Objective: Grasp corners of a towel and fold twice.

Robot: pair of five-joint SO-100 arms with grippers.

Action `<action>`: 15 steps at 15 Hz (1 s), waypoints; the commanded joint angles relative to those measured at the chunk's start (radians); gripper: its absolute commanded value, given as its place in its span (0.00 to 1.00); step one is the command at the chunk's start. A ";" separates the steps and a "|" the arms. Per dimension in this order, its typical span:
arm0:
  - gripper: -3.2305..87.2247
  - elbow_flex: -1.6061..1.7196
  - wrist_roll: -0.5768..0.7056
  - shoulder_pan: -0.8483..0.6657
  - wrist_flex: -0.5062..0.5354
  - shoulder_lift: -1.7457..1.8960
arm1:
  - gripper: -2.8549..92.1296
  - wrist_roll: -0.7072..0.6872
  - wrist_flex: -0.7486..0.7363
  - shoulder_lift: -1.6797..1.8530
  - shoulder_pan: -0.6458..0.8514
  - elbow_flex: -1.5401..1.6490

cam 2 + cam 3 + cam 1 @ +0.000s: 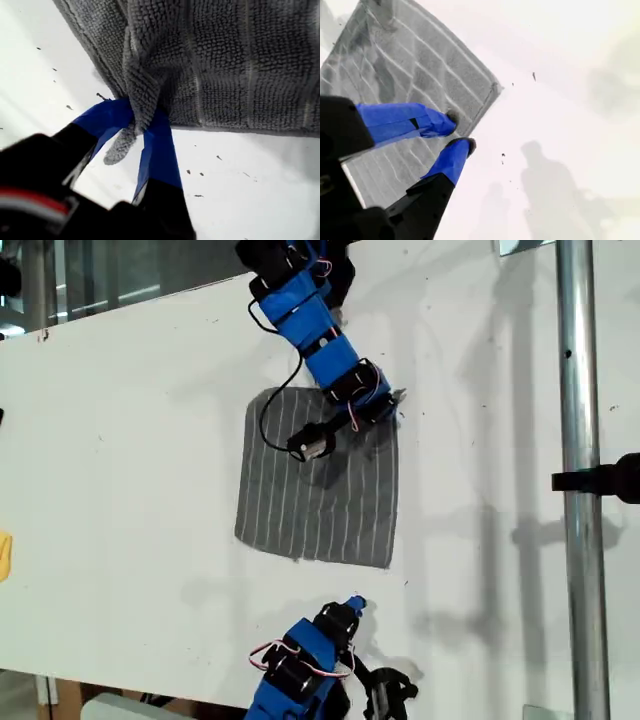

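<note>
Towel (pixel 318 495) flat at the counter's (pixel 130 470) centre, one corner (pixel 131 131) pinched.
My first claw (pixel 139 127), at the cloth's 1 o'clock in the exterior view, is clamped on only a thin tuft that could slip out on lifting; my second claw (pixel 459 134) hangs nearly shut over another corner (pixel 492 90), gripping nothing, so a lone lift would skew the fold. No readable writing anywhere.
</note>
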 commanded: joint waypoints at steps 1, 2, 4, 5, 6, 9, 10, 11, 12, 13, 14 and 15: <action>0.13 -0.058 0.031 -0.035 -0.057 -0.054 | 0.03 -0.015 -0.011 0.025 0.012 -0.008; 0.15 -0.058 0.046 -0.044 -0.092 -0.106 | 0.03 -0.018 -0.011 0.031 0.012 -0.006; 0.24 -0.140 0.129 -0.074 -0.137 -0.287 | 0.03 -0.035 -0.012 0.041 0.020 -0.009; 0.27 -0.236 0.192 -0.084 -0.121 -0.403 | 0.03 -0.046 -0.012 0.043 0.028 -0.015; 0.30 -0.373 0.245 -0.092 -0.052 -0.535 | 0.03 -0.057 -0.012 0.043 0.034 -0.021; 0.43 -0.818 0.426 -0.107 0.233 -0.833 | 0.03 -0.057 -0.012 0.044 0.034 -0.041; 0.42 -0.813 0.449 -0.112 0.210 -0.834 | 0.03 -0.052 -0.011 0.044 0.028 -0.048; 0.40 -0.802 0.456 -0.123 0.199 -0.851 | 0.03 -0.046 -0.011 0.044 0.021 -0.052; 0.40 -0.808 0.462 -0.135 0.199 -0.879 | 0.03 -0.040 -0.015 0.044 0.015 -0.054; 0.40 -0.807 0.465 -0.147 0.192 -0.893 | 0.03 -0.040 -0.018 0.043 0.014 -0.058; 0.39 -0.801 0.462 -0.158 0.192 -0.900 | 0.03 -0.040 -0.018 0.041 0.012 -0.064; 0.39 -0.790 0.457 -0.172 0.192 -0.907 | 0.03 -0.040 -0.014 0.041 0.011 -0.069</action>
